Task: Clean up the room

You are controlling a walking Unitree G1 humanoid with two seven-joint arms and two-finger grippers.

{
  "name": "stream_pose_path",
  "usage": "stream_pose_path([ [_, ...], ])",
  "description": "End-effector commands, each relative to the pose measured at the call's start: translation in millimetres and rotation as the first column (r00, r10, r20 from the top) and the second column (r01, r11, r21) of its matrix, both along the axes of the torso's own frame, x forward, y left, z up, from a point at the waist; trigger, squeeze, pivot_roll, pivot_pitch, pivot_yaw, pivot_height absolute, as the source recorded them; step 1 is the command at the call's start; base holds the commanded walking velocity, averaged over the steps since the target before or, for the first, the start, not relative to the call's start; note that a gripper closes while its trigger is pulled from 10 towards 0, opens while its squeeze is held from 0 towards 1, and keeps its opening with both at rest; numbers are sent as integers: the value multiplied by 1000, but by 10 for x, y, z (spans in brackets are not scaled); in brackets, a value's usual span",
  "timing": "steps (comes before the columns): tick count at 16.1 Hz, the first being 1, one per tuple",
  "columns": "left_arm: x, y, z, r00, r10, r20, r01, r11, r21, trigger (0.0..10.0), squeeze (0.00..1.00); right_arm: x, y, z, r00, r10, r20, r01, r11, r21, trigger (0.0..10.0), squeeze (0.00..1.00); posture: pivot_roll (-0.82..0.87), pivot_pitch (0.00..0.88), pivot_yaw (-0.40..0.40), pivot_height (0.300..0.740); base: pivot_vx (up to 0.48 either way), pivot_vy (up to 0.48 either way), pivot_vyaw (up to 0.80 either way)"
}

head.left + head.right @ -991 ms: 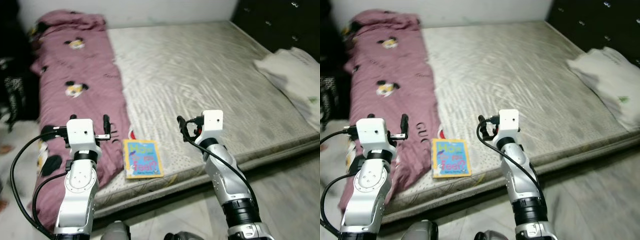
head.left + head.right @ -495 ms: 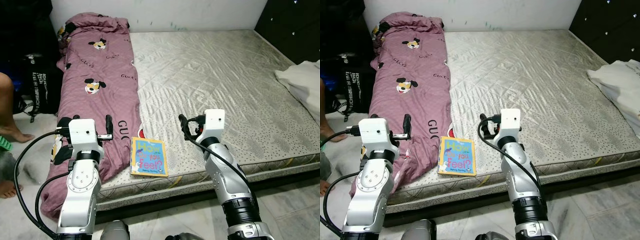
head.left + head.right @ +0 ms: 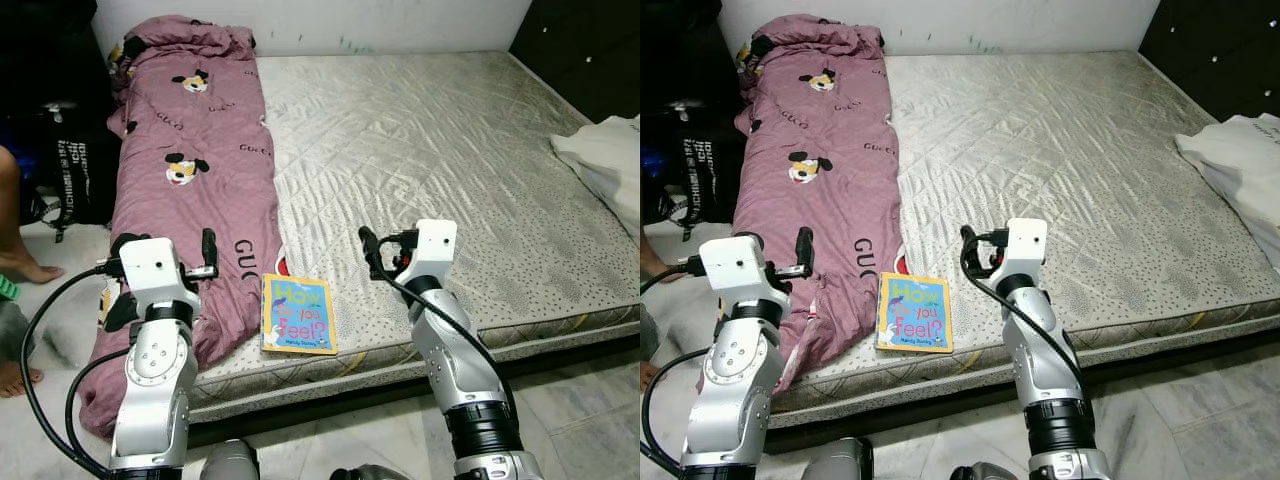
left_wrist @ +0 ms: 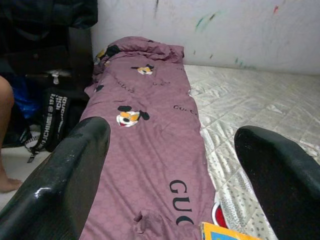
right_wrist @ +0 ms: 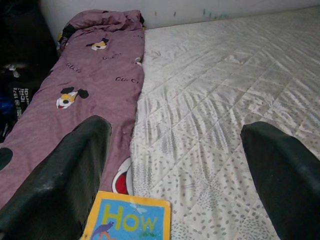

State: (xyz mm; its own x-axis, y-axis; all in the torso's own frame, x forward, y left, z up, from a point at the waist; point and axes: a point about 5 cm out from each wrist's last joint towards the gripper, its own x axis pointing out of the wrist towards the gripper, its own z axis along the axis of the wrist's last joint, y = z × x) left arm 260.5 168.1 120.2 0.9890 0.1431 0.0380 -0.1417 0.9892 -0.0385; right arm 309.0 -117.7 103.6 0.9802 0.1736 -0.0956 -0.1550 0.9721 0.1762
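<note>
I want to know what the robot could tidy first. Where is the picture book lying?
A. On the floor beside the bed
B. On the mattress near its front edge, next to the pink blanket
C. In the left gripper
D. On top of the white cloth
B: the book lies flat on the mattress near its front edge, beside the pink blanket.

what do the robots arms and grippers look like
Both arms are silver metal with round joints and black bands lower down. Each wrist carries a white box-shaped housing. The left gripper and right gripper each have two long glossy black fingers. Black cables loop alongside each arm.
</note>
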Motion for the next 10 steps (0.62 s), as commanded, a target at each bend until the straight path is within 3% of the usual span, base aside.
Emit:
stream_pose_path([
  [1,3,-21,14,1000,-15,-1,15,1000,-6,10000,0,0,-30,39,1000,-8,13,8,1000,4,10000,0,114,61,-73,740,0,0,0],
  [10,13,-31,22,1000,-19,-4,19,1000,-15,10000,0,-6,-12,31,1000,8,3,-8,1000,7,10000,0,112,74,-76,643,0,0,0],
])
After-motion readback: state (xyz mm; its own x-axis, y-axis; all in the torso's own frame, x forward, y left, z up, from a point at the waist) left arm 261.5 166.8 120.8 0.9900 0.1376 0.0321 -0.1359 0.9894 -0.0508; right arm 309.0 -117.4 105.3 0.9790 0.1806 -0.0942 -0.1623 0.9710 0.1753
